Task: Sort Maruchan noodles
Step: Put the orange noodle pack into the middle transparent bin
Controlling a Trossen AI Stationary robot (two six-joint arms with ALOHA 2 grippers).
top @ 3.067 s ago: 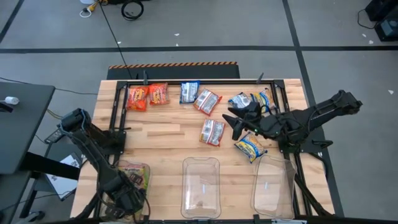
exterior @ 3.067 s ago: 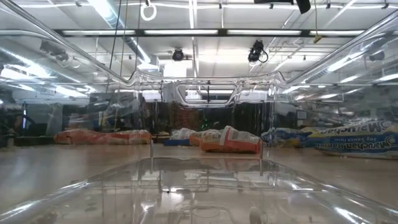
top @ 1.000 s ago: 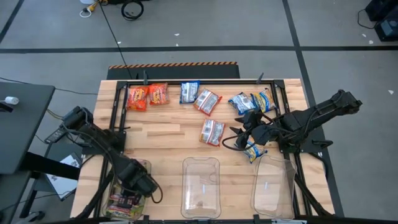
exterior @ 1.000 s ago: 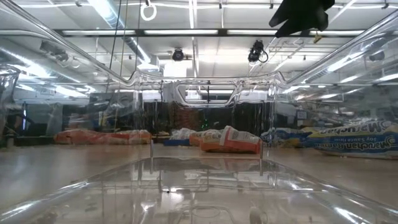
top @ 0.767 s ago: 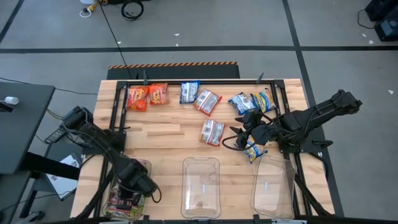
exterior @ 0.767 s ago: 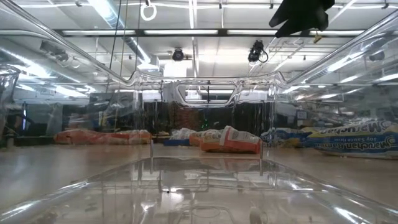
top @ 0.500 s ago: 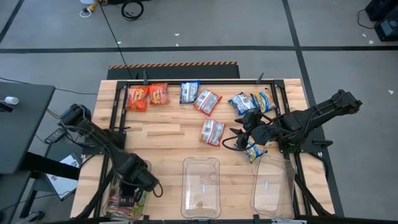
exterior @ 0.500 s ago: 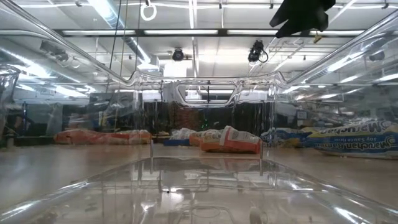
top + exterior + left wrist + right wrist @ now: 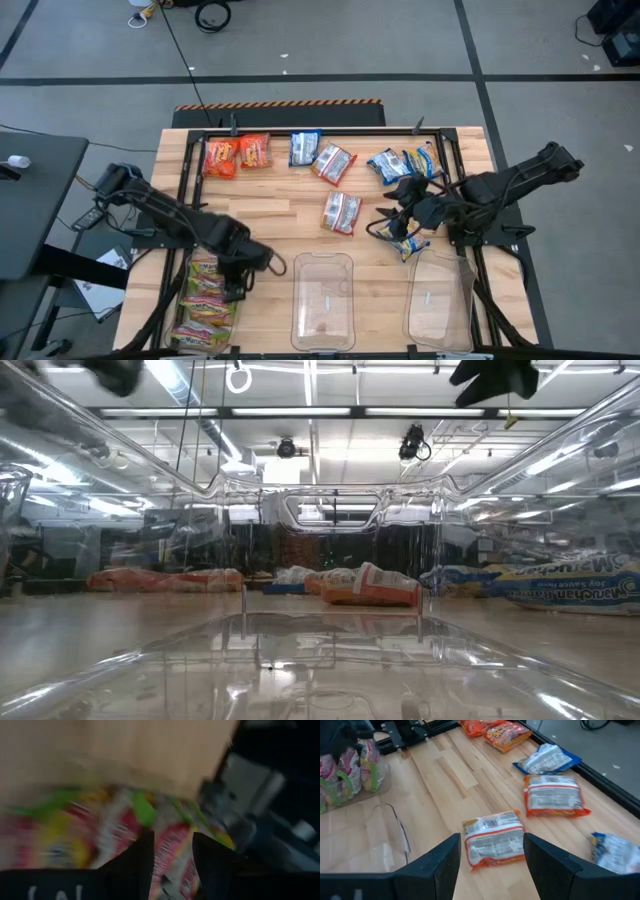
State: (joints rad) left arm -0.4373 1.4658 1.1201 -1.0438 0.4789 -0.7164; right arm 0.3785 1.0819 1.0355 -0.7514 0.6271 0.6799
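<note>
Now your left gripper [image 9: 243, 281] hangs over the table's front left, just beside the left bin [image 9: 206, 303]; in its wrist view the two fingers [image 9: 139, 857] stand apart with nothing between them, above the green-yellow packets [image 9: 204, 297] that lie in that bin. Your right gripper [image 9: 398, 222] sits over the right half of the table, jaws spread and empty, with one orange-trimmed packet [image 9: 494, 838] lying on the wood just ahead of its fingers [image 9: 441, 857]. A blue-and-yellow packet [image 9: 407, 246] lies partly under that arm, right at the far edge of the right bin [image 9: 438, 300]. The middle bin [image 9: 322, 299] stands between the other two along the front edge. Along the back rail you have two orange-red packets [image 9: 237, 154] side by side at the left, then a blue one [image 9: 304, 148], then another orange-trimmed one [image 9: 333, 163] tilted beside it, and two more blue-and-yellow packets [image 9: 406, 162] toward the right.
</note>
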